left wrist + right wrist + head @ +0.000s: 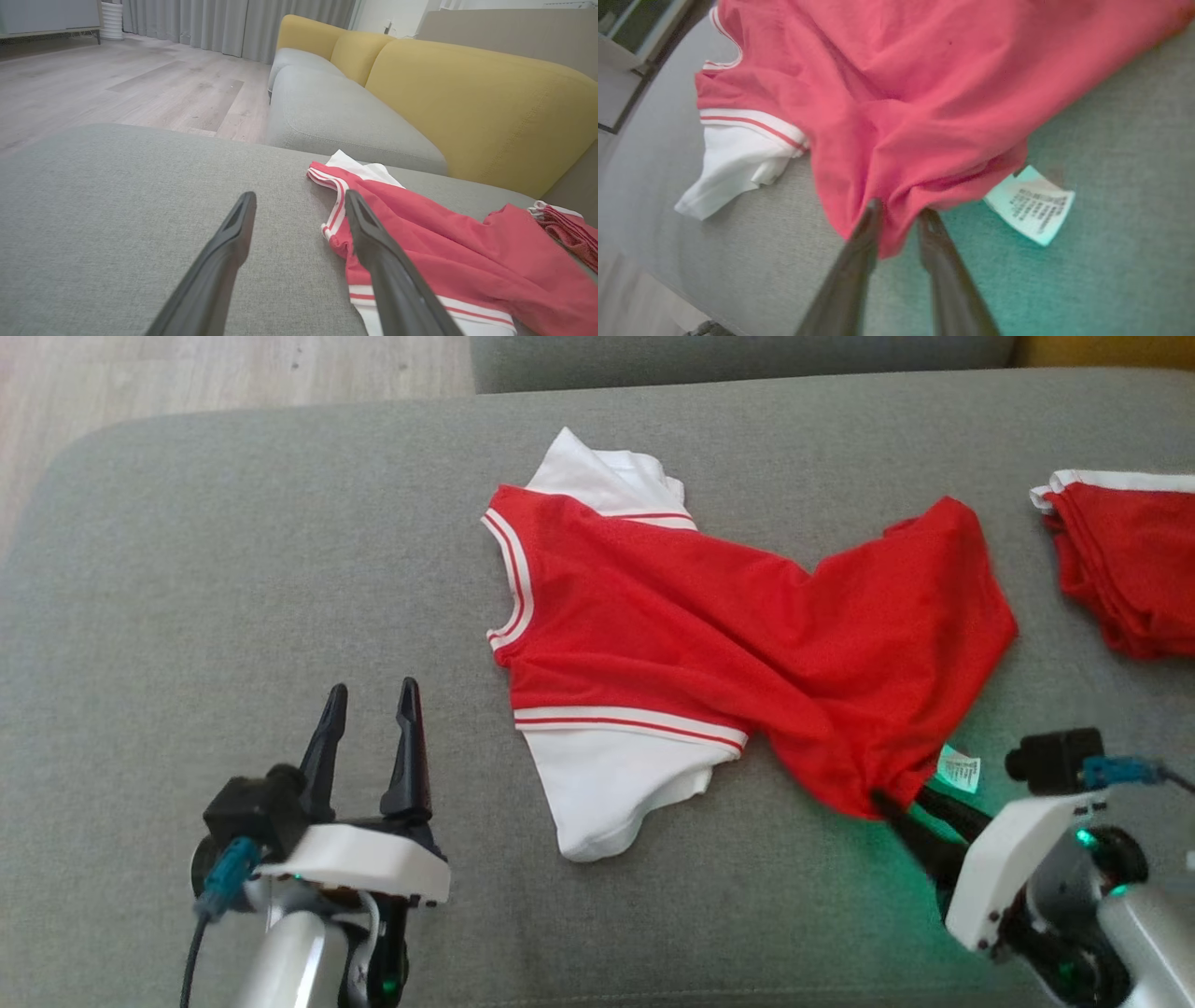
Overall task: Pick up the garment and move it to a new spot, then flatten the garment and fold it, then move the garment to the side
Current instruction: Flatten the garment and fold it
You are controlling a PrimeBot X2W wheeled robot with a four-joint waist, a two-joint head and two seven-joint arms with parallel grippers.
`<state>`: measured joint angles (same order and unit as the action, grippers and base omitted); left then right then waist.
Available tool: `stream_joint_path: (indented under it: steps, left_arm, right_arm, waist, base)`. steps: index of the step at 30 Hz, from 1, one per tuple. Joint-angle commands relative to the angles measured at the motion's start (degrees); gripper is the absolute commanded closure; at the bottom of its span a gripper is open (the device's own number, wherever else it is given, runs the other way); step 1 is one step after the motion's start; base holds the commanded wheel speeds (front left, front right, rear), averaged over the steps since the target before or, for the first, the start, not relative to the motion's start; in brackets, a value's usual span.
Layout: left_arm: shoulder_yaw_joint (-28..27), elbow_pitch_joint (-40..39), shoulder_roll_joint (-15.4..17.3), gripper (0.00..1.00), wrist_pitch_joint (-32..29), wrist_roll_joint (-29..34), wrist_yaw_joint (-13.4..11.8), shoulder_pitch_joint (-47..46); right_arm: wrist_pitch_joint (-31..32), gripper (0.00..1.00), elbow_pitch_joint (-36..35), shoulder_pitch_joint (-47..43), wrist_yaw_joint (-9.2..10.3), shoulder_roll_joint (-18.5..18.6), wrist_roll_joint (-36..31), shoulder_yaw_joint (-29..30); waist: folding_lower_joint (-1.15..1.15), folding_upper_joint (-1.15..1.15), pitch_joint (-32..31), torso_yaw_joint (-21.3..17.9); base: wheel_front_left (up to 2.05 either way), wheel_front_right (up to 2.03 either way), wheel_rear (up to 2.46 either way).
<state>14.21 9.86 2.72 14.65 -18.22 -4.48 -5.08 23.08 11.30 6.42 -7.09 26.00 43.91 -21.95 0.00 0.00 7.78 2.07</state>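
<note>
- The garment [709, 644], a red top with white sleeves, is lying near the middle of the grey seat cushion [233, 569]. Neckline is pointing toward the robot's left, hem toward its right.
- It's looking far from flat imo. The body is twisting around the waist, the hem end is bunching up, and the near white sleeve [607, 784] is flopping out with a curled edge.
- The right gripper [898, 798] is sitting at the near hem corner, just beside the care label [959, 768]. Its fingers are standing narrowly apart with a tuck of red cloth between them. The creases are running toward the tips, but I honestly cannot tell whether it's actually pinching or just straddling the fabric.
- The left gripper [373, 689] is hovering over bare cushion to the left of the neckline, jaws spread wide, carrying nothing and not touching the cloth.
- There's a second red bundle [1120, 569] lying at the right edge of the cushion, well apart from this one.
- My read: we're somewhere in the flattening stage. No fold is showing, so spreading it out, folding and the final shift to the side are all waiting to be done.
- Whether the "new spot" part is finished, I'm not able to judge from this.
</note>
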Motion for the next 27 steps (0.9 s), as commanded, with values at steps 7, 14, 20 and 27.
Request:
stream_joint_path:
  steps: [7, 14, 20, 27]
  left_arm:
    - [-2.36, -0.85, 0.16, 0.0, 0.35, 0.83, 0.5, -2.77]
    - [-1.98, -0.64, 0.16, 0.0, 0.35, 0.77, 0.74, -3.43]
    - [-1.67, -0.85, 0.16, 0.0, 0.35, 0.58, 0.69, -3.92]
    - [-1.3, -0.75, 0.16, 0.0, 0.35, 0.38, 0.64, -4.47]
  right_arm:
    - [1.66, 0.0, -16.5, -5.74, -0.4, -4.61, -3.25, 17.6]
    - [0.15, 0.0, -16.83, -5.87, -0.4, -10.81, -8.75, 28.33]
    - [-0.09, 0.0, -9.76, -4.08, -0.4, -12.26, -14.08, 29.62]
    - [1.13, 0.0, 0.44, 1.74, -0.4, -11.7, -17.01, 24.37]
  waist:
    - [0.0, 0.0, -0.03, -0.96]
    - [0.0, 0.0, 0.1, -0.58]
    - [0.0, 0.0, 0.77, -0.13]
    - [0.0, 0.0, 1.43, -0.21]
  base:
    - [0.0, 0.0, 0.0]
    - [0.0, 0.0, 0.0]
    - [0.0, 0.0, 0.0]
    - [0.0, 0.0, 0.0]
